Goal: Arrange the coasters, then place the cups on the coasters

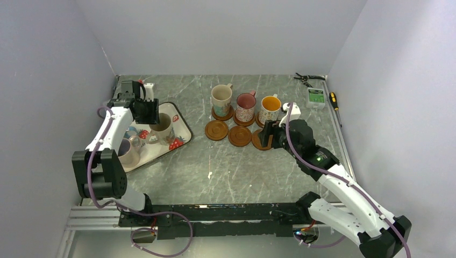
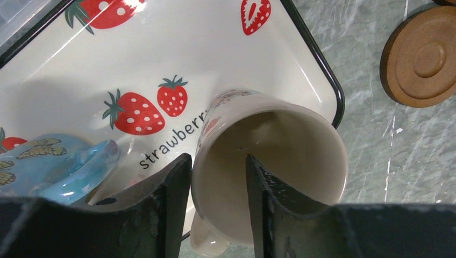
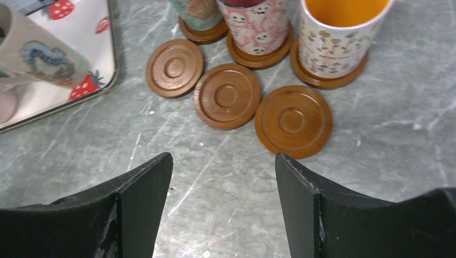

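Note:
Three cups (image 1: 246, 106) stand on coasters in a back row. In front of them lie three bare coasters (image 3: 226, 97), one after another in a line. A cream cup (image 2: 279, 156) stands on the strawberry tray (image 1: 182, 124). My left gripper (image 2: 215, 157) straddles its near wall, one finger outside against the rim and the other inside with a gap, and it is closing. A blue cup (image 2: 54, 166) lies beside it, and a cup with a lavender inside (image 1: 128, 150) sits at the tray's near end. My right gripper (image 3: 223, 156) hangs open and empty above the table, just short of the rightmost bare coaster (image 3: 293, 121).
Pliers (image 1: 308, 78), a small green-and-white device (image 1: 315, 97) and a screwdriver (image 1: 334, 102) lie at the back right corner. Grey walls close in the table on the left, back and right. The tray's raised black rim runs close to the leftmost bare coaster (image 1: 216, 130).

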{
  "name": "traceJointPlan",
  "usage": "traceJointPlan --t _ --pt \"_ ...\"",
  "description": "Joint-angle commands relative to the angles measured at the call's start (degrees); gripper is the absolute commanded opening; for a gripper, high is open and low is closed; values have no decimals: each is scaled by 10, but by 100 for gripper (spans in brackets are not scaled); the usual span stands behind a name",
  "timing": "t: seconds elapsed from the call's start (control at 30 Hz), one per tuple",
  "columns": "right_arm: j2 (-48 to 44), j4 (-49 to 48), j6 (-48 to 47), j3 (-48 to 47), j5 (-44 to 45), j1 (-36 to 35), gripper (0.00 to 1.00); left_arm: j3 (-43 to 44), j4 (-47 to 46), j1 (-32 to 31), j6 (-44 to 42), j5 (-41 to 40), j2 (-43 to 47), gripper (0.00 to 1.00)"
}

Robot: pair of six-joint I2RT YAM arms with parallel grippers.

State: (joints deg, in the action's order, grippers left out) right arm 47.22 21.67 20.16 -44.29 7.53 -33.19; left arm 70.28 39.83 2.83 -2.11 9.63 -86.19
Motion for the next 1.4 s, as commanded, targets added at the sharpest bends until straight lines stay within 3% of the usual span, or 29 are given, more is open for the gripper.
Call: traceJointPlan --t 0.0,0.07,0.17,0.2,0.47,0.67,0.93,1.37 --pt "-12 30 8 -21 83 -2 75 1 -23 2 -4 19 -13 43" --pt "-11 52 13 -30 125 -1 75 4 -21 2 2 22 -19 32" --pt "-11 72 21 -36 160 7 76 4 -23 2 12 20 -20 5" --pt "-11 76 24 -36 165 11 77 3 -25 2 16 16 -15 3" --pt "-26 76 18 -26 81 130 78 -11 -39 1 72 -23 71 3" --pt "-30 74 0 -31 41 186 79 15 -16 -17 100 18 116 3" --pt "-32 68 7 -29 22 199 79 77 14 -125 153 -8 88 3" --pt "-41 72 16 -17 8 200 79 120 -52 -253 199 -43 -17 3"
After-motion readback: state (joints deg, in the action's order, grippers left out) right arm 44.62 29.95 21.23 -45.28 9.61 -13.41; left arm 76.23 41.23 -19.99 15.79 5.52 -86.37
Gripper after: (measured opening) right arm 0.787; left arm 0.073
